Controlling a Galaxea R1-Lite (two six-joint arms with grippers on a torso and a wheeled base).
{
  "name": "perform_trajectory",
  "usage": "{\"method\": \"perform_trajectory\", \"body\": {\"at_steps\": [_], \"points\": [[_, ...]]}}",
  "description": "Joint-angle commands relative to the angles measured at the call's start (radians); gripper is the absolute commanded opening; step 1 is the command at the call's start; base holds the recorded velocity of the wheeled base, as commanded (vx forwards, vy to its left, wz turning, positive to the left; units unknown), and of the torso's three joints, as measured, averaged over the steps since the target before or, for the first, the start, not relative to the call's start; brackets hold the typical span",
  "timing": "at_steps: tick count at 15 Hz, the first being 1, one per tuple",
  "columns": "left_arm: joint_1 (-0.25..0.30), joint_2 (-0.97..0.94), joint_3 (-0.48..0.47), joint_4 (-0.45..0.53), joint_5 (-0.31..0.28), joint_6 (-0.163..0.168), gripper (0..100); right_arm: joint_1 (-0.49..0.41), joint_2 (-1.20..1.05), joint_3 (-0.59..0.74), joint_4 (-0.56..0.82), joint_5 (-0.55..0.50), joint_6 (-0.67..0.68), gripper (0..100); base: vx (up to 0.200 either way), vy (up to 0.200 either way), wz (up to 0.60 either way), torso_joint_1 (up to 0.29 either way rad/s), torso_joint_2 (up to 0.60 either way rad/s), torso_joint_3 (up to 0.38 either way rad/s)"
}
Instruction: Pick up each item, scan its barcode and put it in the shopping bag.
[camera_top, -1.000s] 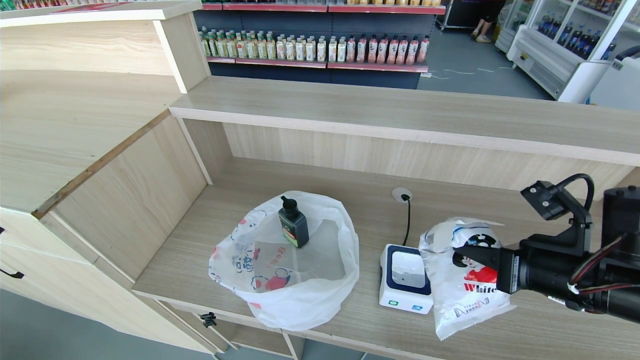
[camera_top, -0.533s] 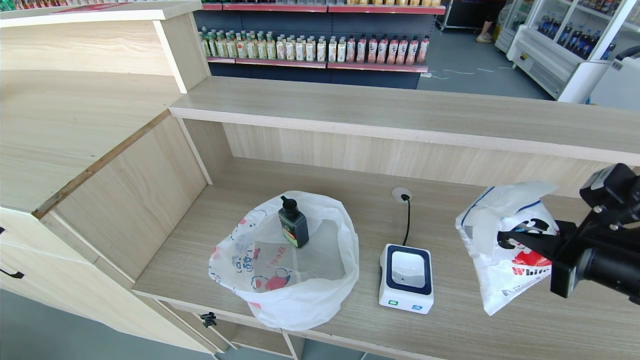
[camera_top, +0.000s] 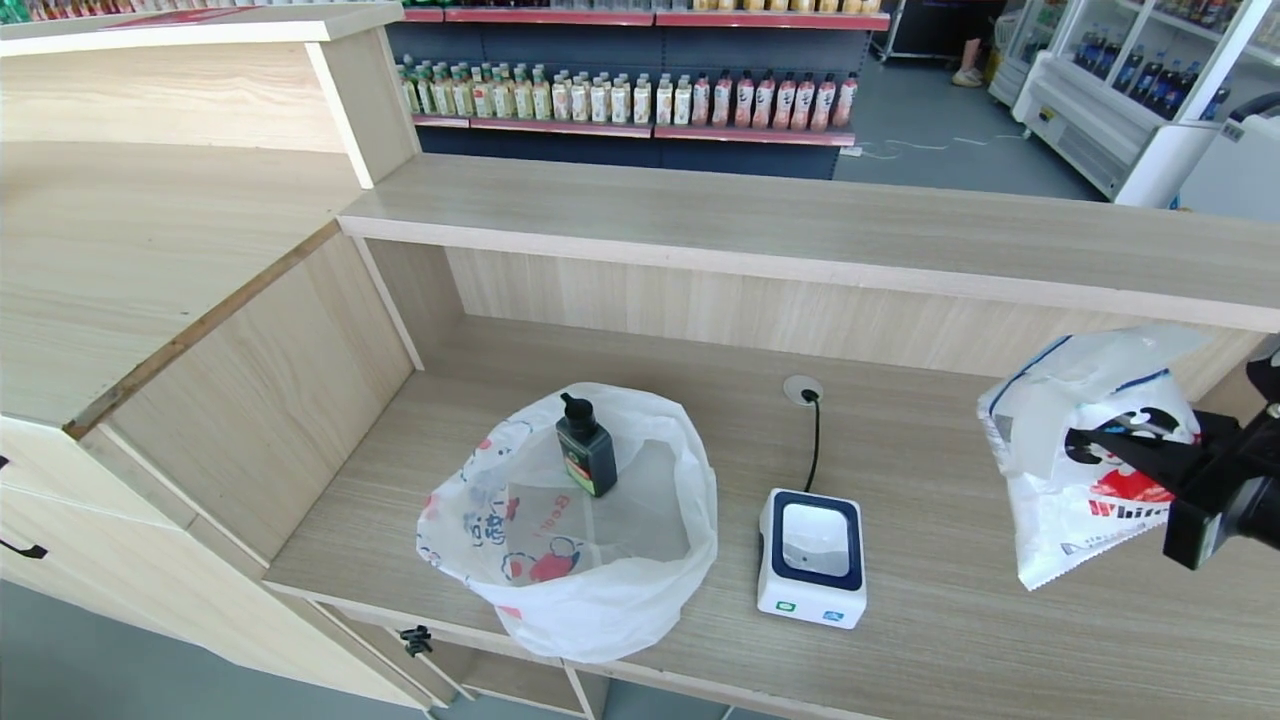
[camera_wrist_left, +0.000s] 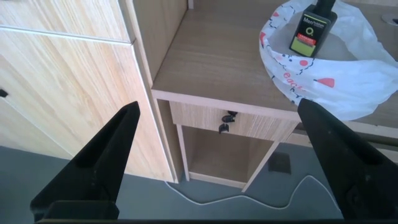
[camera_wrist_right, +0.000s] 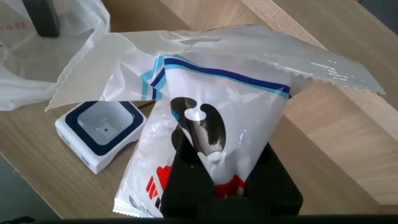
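Observation:
My right gripper (camera_top: 1095, 438) is shut on a white snack packet (camera_top: 1080, 455) with red and black print, held in the air above the right end of the counter. In the right wrist view the packet (camera_wrist_right: 211, 118) hangs in front of the fingers, clear of the scanner (camera_wrist_right: 102, 130). The white and blue barcode scanner (camera_top: 811, 555) sits on the counter to the packet's left. Further left stands the open white shopping bag (camera_top: 575, 525) with a dark pump bottle (camera_top: 586, 447) upright inside. My left gripper (camera_wrist_left: 217, 162) is open, off the counter's left front corner, with the bag (camera_wrist_left: 329, 68) beyond it.
The counter (camera_top: 900, 640) has a raised back wall and a shelf above it. A cable (camera_top: 814, 435) runs from the scanner to a round grommet (camera_top: 804, 388). Below the counter's edge is a drawer with a dark handle (camera_wrist_left: 227, 121).
My right gripper has lifted the snack packet off the counter beside the scanner and carried it up and to the right. Bag, bottle and scanner stayed put.

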Motion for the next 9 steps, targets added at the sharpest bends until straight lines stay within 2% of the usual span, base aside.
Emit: {"method": "perform_trajectory", "body": {"at_steps": [1, 9], "points": [[0.000, 0.000, 0.000, 0.000, 0.000, -0.001, 100, 0.000, -0.004, 0.000, -0.004, 0.000, 0.000, 0, 0.000, 0.000, 0.60, -0.007, 0.00, 0.007], [0.000, 0.000, 0.000, 0.000, 0.000, 0.001, 100, -0.002, -0.017, 0.000, -0.007, 0.000, 0.001, 0, 0.000, 0.000, 0.60, 0.002, 0.00, 0.002]]}}
